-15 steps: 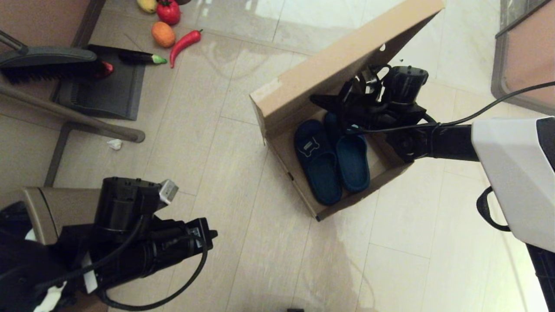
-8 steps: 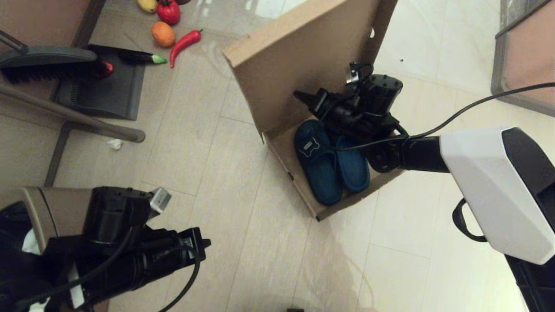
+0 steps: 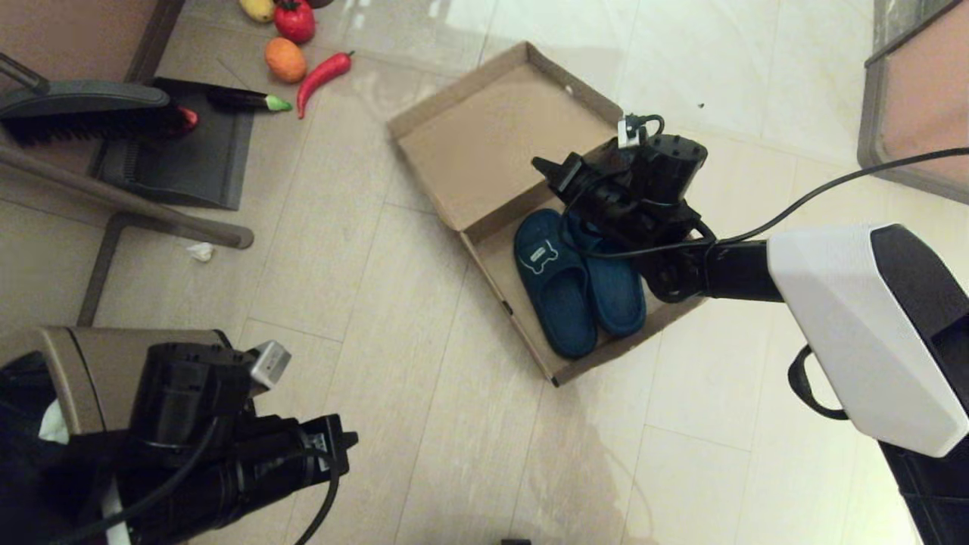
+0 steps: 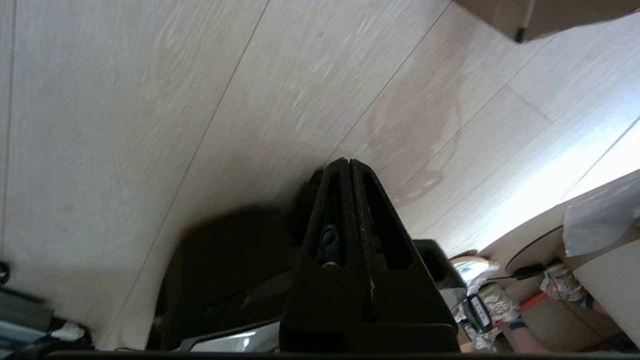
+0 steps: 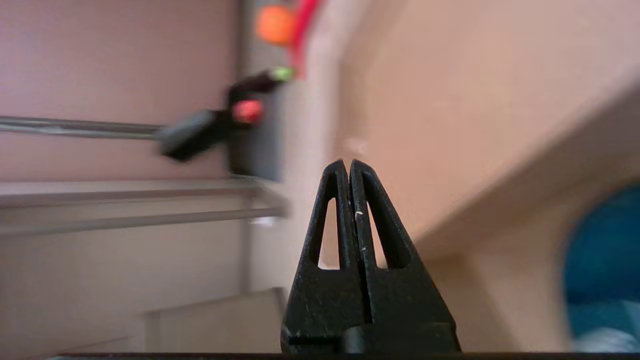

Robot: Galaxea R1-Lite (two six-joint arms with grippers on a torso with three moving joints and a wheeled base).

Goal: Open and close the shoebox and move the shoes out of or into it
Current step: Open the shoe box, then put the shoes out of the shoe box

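The shoebox point(image 3: 484, 144) lid, upright earlier, is now laid flat open; right gripper point(image 3: 546, 168), jaws clenched & empty, is held just above the shoes point(image 3: 577, 280); left gripper point(image 4: 348, 165) clenched, parked.

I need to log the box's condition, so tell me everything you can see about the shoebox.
The shoebox is plain brown cardboard, sitting on the pale tiled floor. Its hinged lid is thrown fully open and lies flat on the floor, its inside facing up. Two dark navy slippers lie side by side in the tray. The right pincer, shut, hovers over the hinge edge; whether it touches the box cannot be told.
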